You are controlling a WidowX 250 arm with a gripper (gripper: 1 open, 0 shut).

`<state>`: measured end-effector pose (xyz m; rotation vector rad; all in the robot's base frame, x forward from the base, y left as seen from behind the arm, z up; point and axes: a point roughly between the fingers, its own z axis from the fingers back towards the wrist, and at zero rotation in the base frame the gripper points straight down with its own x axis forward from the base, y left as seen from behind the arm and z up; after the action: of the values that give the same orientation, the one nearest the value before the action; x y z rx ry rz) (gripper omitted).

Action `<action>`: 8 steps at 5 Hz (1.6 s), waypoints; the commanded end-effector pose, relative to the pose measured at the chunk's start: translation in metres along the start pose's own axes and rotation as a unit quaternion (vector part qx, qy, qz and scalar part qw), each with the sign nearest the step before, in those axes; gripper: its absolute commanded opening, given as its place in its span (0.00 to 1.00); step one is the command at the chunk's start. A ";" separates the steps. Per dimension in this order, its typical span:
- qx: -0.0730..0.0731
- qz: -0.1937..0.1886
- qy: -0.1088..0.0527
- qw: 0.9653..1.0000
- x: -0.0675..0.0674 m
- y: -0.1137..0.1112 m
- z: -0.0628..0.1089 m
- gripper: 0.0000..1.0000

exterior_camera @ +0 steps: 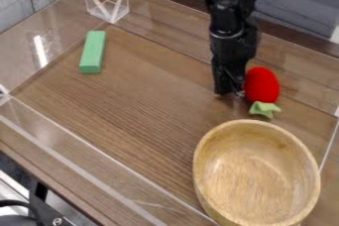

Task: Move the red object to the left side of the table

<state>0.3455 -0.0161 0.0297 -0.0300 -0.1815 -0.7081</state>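
"Right of centre in the camera view, your claw (231,89) reaches down from the top edge, and its fingers look closed together, with nothing between them that we can make out!"

"And the red object (263,83)? Have you got it?"

"No, you haven't, by the look of it. It sits on the picture's right side of your fingers, right up beside them, perhaps touching; the overlap hides the contact. Its leafy end (265,109) points down the frame, towards the bowl (257,174) at lower right."

"So why are your fingers down there, closed?"

"Probably you were after a grip and your jaws met beside the fruit instead of around it. Its rounded side could easily roll away from a push, and the bowl's rim lies close below the leaves."

"Where must you take it?"

"Into the bowl at lower right, most likely. Up there at upper left you have the green block (93,52), standing well apart, so it seems no part of this job; just give it room."

"Your next move, then?"

"Open up, shift rightward in the frame, and straddle the red body before closing!"
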 end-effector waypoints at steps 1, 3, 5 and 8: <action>0.012 -0.020 -0.027 0.999 0.011 0.017 0.025 0.00; -0.002 -0.057 -0.035 0.998 0.019 0.018 0.033 0.00; 0.005 -0.101 -0.041 0.994 0.025 0.016 0.055 0.00; 0.028 -0.092 -0.046 0.994 0.043 0.011 0.065 1.00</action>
<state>0.3660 -0.0272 0.0815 -0.0171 -0.2309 -0.8800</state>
